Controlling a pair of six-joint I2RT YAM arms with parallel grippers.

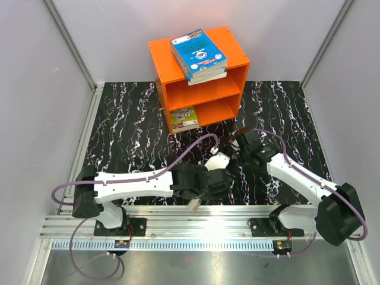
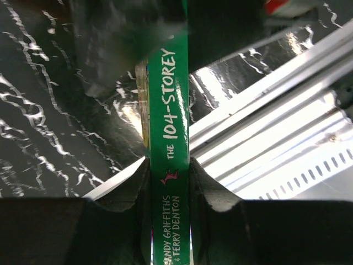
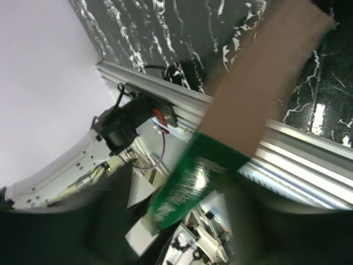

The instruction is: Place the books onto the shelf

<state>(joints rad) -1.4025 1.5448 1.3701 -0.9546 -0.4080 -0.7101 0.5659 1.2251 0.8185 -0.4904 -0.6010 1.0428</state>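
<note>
Biggest thing first: a black marble-patterned table top (image 1: 119, 119), with the bright orange open-fronted box shelf (image 1: 169, 65) set at the far side, about centre. A stack of blue cartoon-cover paperbacks (image 1: 199, 54) is piled on the shelf's roof rather than in a compartment. A green-covered paperback (image 1: 183, 118) is seen at the left end of the lower compartment, its near edge sitting within the front.

Well apart from all that, near the middle of the table, a green-spined paperback marked "The 104-Storey" (image 2: 170, 138) is held off the surface. The left gripper (image 2: 170, 172) is pinched on it, with black fingers (image 2: 207, 190) pressed against both covers and the spine facing the wrist camera. The right gripper (image 1: 240, 148) sits just beside it on the right. In its own view the book's green end and a brownish blurred face lie between the fingers, but they're just spread around it, not clamped on yet.

What could go wrong, as a guess: if this is a hand-over, a release by the left before a firm bite is taken by the right would let the book drop or fan open. It's gripped close to the spine only, so it could also be twisted in the pads on the swing toward the shelf — and a corner clipped on the orange front edge.
</note>
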